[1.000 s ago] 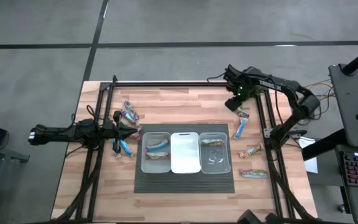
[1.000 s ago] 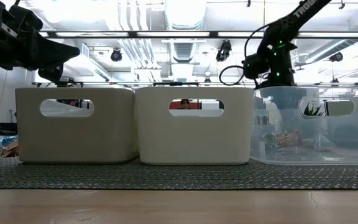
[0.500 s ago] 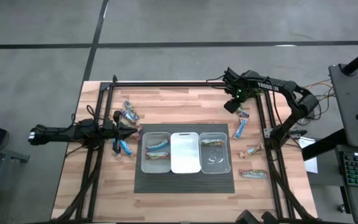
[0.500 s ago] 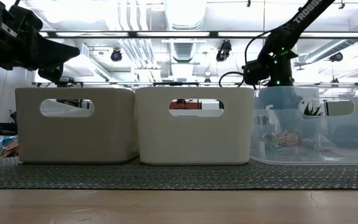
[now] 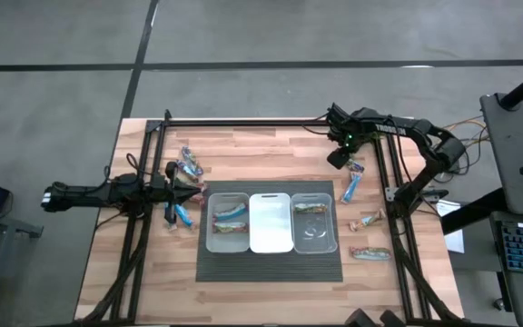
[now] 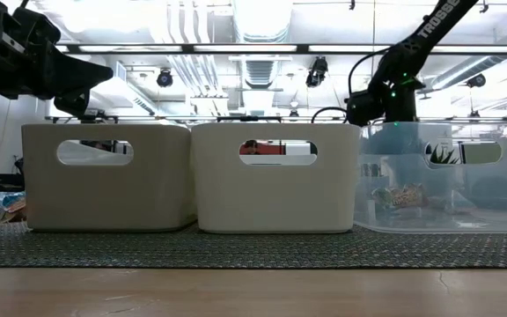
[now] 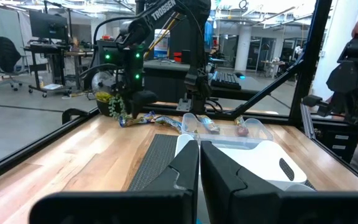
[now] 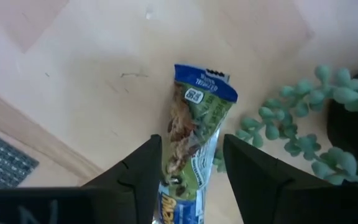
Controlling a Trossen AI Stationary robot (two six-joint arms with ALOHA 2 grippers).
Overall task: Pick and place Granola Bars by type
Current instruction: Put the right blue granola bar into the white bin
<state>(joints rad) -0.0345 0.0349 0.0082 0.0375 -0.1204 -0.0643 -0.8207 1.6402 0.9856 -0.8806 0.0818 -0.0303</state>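
Blue-topped foil granola bar [image 8: 191,162] lies flat on the wooden counter [image 5: 271,150] beside a green plant sprig [image 8: 291,134], straight beneath the right pincer [image 8: 191,165], whose empty fingers gape astride its long axis; left pincer [image 7: 199,162] waits shut, far off.

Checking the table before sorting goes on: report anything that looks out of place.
A green leafy plant sprig lies on the wooden table right beside the blue-wrapped granola bar that the open right gripper straddles. It is no bar and fits no bin. Nothing else stands out.
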